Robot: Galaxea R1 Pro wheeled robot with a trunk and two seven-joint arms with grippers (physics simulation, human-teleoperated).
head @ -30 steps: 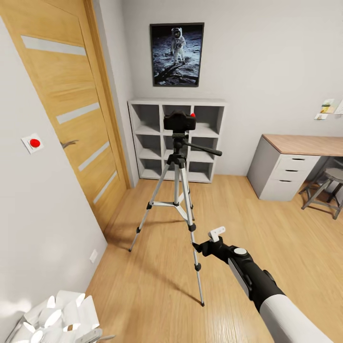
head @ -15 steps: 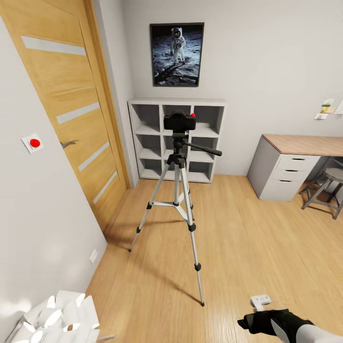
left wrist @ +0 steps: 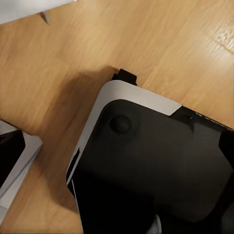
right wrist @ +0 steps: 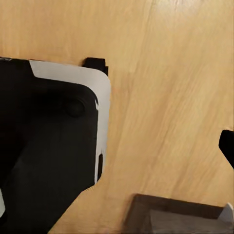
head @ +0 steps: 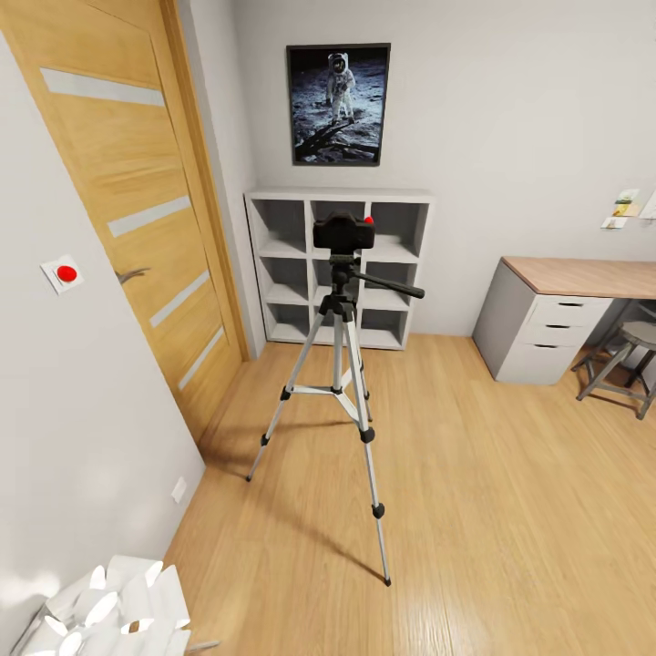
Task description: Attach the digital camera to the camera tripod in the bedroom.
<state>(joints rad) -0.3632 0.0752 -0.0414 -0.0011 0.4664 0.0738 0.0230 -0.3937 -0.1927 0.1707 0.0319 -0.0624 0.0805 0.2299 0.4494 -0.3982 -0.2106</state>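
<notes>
- The digital camera (head: 343, 231) sits on top of the camera tripod (head: 339, 383), level and centred on the black head, so the mounting looks done; the sensible thing now is to leave the stand alone and keep both arms away from its legs
- Any arm move should stay clear of the front leg reaching toward the robot, since a knock there could tip the whole stand
- The tripod stands in the middle of the wood floor (head: 510, 474), in front of the white shelf (head: 282, 264) and well apart from the door (head: 137, 200) and the desk (head: 583, 273)
- The camera is a small black box with a red dot on its top corner; the tripod has thin shiny silver legs, black joints and feet, and a long black handle poking sideways
- Both wrist views look down on floor planks and the robot's dark rounded base (left wrist: 161, 170); neither claw's fingers can be made out, so I cannot tell if they are spread or closed
</notes>
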